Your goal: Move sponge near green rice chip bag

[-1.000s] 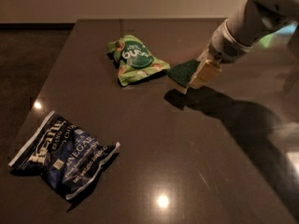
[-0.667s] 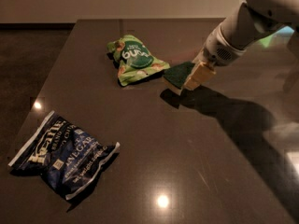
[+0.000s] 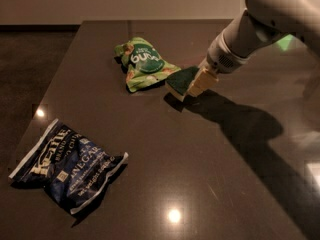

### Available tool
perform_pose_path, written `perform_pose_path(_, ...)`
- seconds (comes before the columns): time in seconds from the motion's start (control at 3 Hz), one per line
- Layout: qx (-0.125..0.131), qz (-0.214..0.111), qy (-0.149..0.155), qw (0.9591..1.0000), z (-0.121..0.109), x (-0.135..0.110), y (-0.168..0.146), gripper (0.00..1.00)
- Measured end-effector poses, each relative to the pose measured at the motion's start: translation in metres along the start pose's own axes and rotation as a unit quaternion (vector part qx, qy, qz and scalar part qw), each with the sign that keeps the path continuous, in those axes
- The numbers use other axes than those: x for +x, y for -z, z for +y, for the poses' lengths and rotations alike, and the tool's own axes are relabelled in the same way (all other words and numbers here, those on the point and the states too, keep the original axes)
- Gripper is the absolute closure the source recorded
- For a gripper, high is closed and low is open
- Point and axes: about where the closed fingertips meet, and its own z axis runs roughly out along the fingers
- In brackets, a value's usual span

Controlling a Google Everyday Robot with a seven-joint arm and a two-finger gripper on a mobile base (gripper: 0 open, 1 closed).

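The green rice chip bag lies on the dark table at the upper left of centre. The sponge, dark green on top with a pale yellow layer below, sits just right of the bag's lower right corner, tilted, with its shadow right under it. My gripper comes in from the upper right on the white arm and is starting to open at the sponge's right end. Its tan fingers cover that end. No gap shows between the sponge and the bag.
A larger dark blue chip bag lies near the front left of the table. The table's left edge runs close to this bag. The arm's shadow falls across the right side.
My gripper has carried the sponge leftward, closer to the green bag, and slightly lower toward the table. Both bags have stayed in place.
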Motion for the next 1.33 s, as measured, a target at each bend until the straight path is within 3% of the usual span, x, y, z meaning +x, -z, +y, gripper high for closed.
perform_pose_path(0.67, 0.037, 0.011, -0.015, 0.9992, -0.0075, -0.0056, -0.0118, 0.40)
perform_pose_path(1.0, 0.042, 0.012, -0.017, 0.9989, -0.0077, -0.0059, -0.0139, 0.09)
perform_pose_path(1.33, 0.041, 0.013, -0.016, 0.9989, -0.0072, -0.0063, -0.0144, 0.00)
